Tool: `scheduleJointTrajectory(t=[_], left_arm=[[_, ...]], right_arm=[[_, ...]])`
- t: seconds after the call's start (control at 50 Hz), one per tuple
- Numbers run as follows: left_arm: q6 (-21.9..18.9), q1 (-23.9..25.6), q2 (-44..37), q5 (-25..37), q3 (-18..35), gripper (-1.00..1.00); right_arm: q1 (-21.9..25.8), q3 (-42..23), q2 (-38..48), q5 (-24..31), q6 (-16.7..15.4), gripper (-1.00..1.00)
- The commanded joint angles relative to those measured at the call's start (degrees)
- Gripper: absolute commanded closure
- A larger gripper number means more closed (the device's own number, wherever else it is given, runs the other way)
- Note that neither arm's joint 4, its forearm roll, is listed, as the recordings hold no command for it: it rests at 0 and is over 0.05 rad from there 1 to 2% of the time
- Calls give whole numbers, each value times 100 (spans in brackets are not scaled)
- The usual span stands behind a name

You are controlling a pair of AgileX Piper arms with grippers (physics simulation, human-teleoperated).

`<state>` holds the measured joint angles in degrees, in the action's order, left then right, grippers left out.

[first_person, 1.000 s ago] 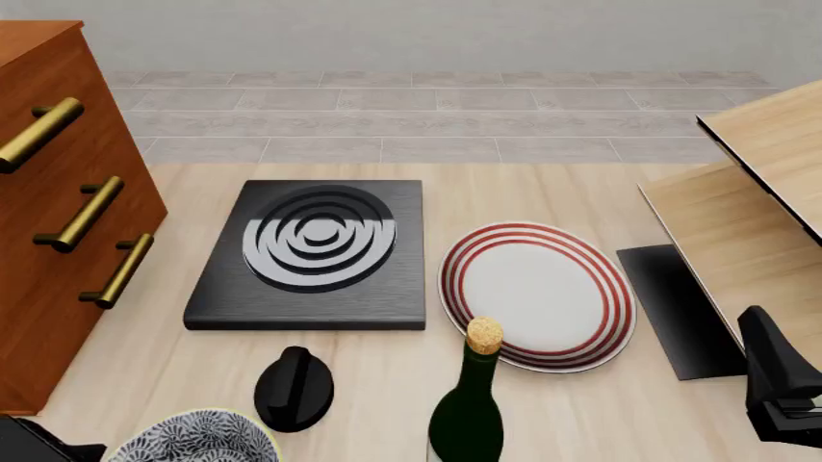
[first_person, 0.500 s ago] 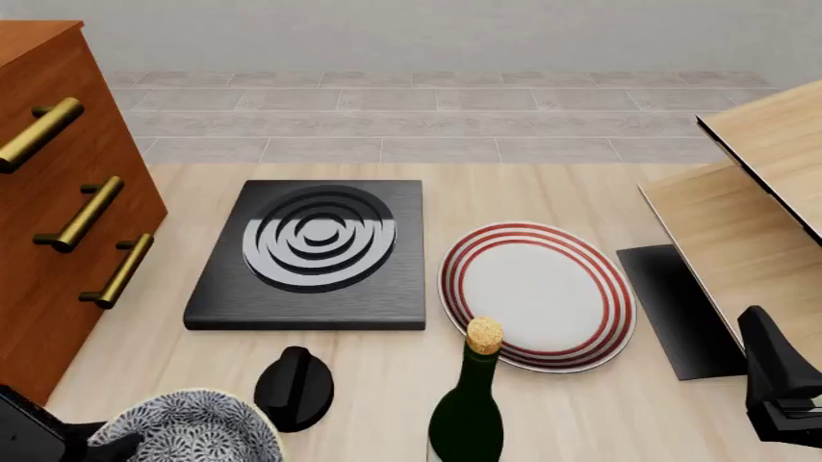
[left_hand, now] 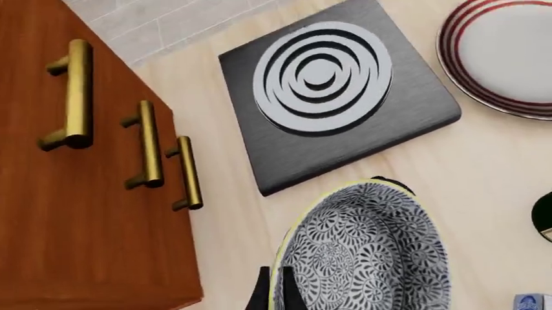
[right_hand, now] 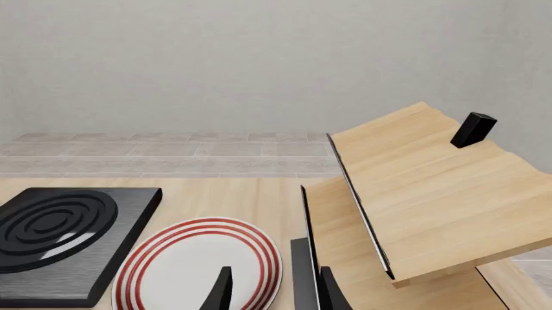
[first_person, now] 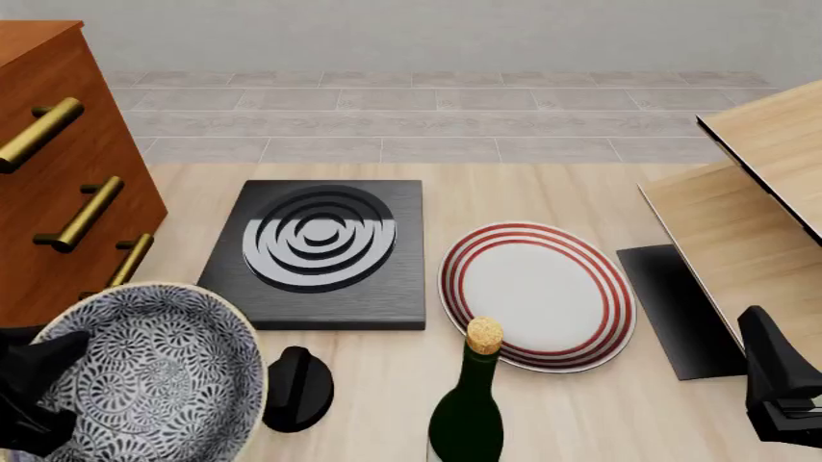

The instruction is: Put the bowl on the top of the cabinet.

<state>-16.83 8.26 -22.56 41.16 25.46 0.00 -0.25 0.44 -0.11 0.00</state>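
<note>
Speckled bowl (first_person: 148,380) clamped at its rim in our left end effector (first_person: 33,385) | cabinet (first_person: 58,183) just beside | we risk clipping its handles (first_person: 80,214) | right end effector (right_hand: 271,290) apart, idle

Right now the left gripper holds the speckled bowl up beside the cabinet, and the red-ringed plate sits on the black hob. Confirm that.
Not quite: the plate lies on the table beside the black hob, as the front view shows. The left gripper does hold the bowl beside the cabinet.

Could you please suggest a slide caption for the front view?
Left gripper lifts the speckled grey-blue bowl beside the reddish-brown wooden cabinet, near a black stove plate.
</note>
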Motion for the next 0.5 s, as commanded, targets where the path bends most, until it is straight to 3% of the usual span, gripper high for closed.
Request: scheduleJointTrajectory(t=[0.02,0.32,0.36,0.5], left_arm=[[154,-163,-164,39,642,100],[471,-213,-408,204,1543,100],[671,-164,-493,267,1764,100],[661,-291,-574,228,2098,100]], right_arm=[[-2,0,0,0,0,-100],[0,0,0,0,1,-100],[0,0,1,0,2,-100],[0,0,0,0,1,-100]])
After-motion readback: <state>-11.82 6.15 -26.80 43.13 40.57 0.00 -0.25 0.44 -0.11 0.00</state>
